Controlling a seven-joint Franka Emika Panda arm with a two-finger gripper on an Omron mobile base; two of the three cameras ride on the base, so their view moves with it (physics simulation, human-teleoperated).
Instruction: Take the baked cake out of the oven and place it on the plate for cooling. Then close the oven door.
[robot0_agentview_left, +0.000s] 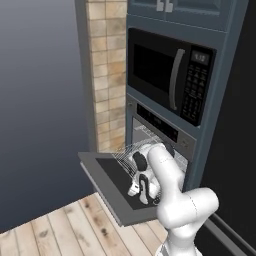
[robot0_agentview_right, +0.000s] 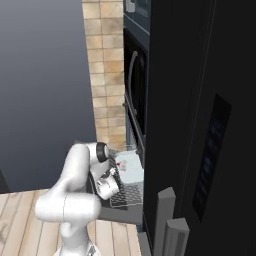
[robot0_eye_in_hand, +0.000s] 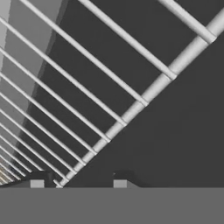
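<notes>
The grey steel drop-down oven door (robot0_agentview_left: 107, 182) lay flat open so the pulled-out wire rack (robot0_eye_in_hand: 83, 87) could carry the pale rectangular tray (robot0_agentview_right: 131, 165) forward. The small pale baked cake with its red dot (robot0_agentview_right: 119, 164) sat on that tray, just beside the gripper (robot0_agentview_right: 111, 176). Its fingers (robot0_eye_in_hand: 37, 183) stood partly spread, pinching nothing visible, poised over the rack edge, probably lining up.

Grey wall (robot0_agentview_left: 40, 100), tan brick column (robot0_agentview_left: 106, 75), plank floor (robot0_agentview_left: 60, 230), blue cabinetry (robot0_agentview_left: 220, 90)
</notes>
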